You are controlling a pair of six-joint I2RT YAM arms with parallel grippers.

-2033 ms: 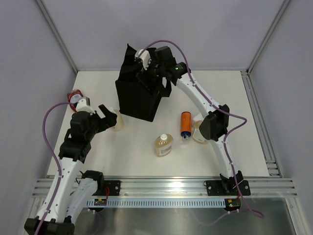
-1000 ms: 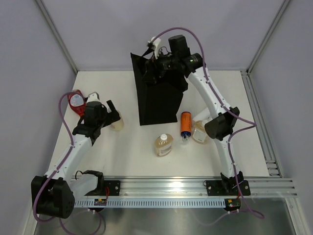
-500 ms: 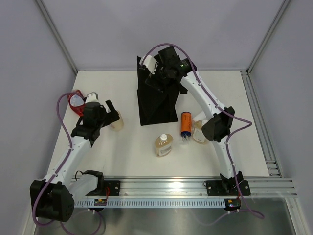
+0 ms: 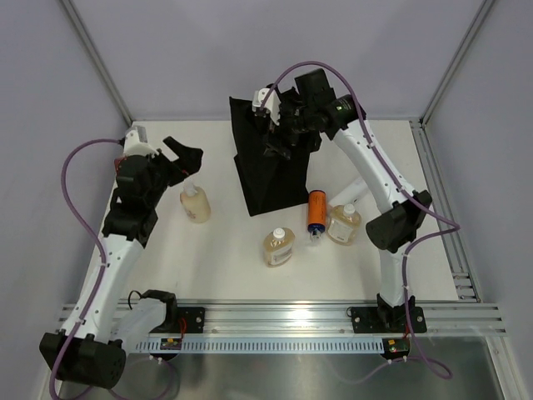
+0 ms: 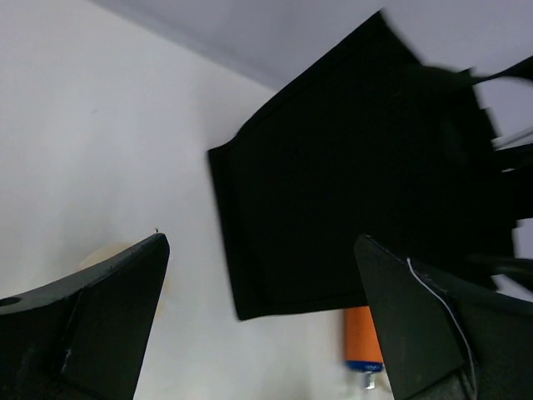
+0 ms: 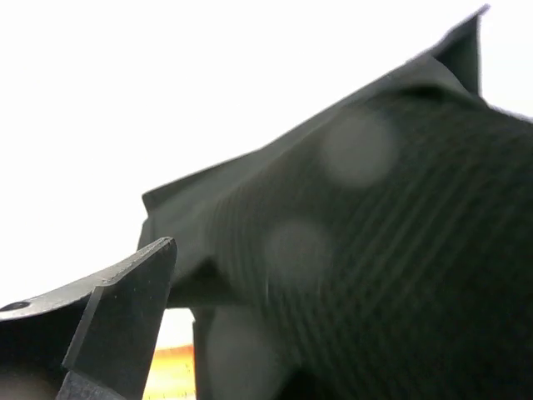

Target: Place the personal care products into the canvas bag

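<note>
Black fingers [image 5: 100, 308] of the left tool [image 4: 185, 154] stand wide apart with nothing between them, so the step in hand reads as opening the bag before any pick: no product is gripped, and every product in view rests outside the canvas bag [image 4: 271, 179]. Just below this tool and a little nearer the arm's base, an amber bottle [image 4: 196, 204] with a white cap rests on the tabletop [image 4: 225, 267]. In the left wrist view its pale edge peeps out behind one finger, the bag stands ahead of the tips, and the orange cylinder bottle [image 5: 362, 342] lies past the bag's lower corner. The next move, I judge, calls for this tool to move across to the bag's upper left edge, close on the cloth, then hold the bag open. The left arm is raised off the tabletop, elbow bent, wrist tipped toward the bag. The right tool [image 4: 276, 133] sits at the bag's upper edge. Its wrist view is filled with blurred black fabric pressed close, with only one finger [image 6: 108, 325] showing, so I cannot tell whether it is clamped on the cloth or merely against it. The right arm arches high from its base, elbow out to its side, forearm reaching across to the bag's top. Well below that tool, a second amber bottle [image 4: 279, 247] and a third amber bottle [image 4: 344, 223] flank the orange cylinder near the bag's foot.
</note>
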